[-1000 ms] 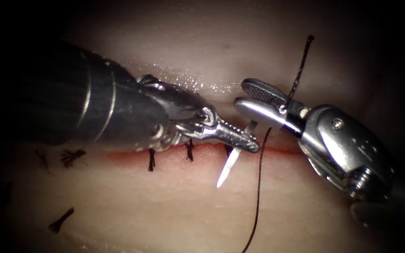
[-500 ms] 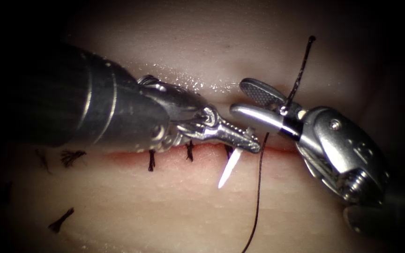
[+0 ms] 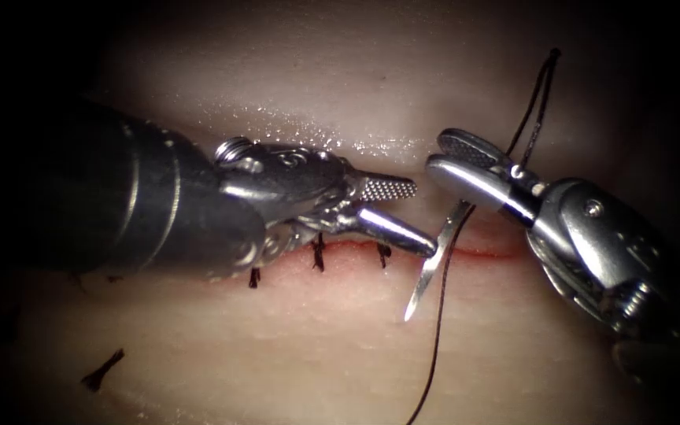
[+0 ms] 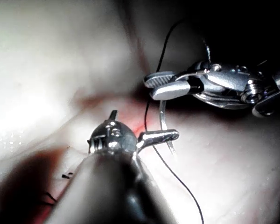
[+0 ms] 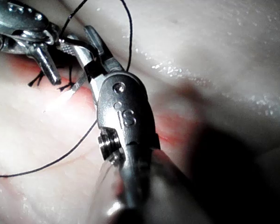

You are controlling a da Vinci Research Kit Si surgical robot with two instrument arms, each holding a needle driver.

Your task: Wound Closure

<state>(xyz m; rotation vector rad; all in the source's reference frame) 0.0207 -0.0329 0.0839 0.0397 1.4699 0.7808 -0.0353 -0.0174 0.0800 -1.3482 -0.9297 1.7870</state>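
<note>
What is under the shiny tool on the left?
Under the left end effector lies the tissue with its cut and dark stitches. Its shaft covers the cut's left part, so anything there can't be seen.

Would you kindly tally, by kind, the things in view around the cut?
Tools: 2. The left tool, fingers open, holds nothing; the right tool grips the needle's upper end.
Needle: 1, seemingly clear of the tissue.
Thread: 1.
Stitches: 3.
Cut thread end: 1.
Total: 8
</note>
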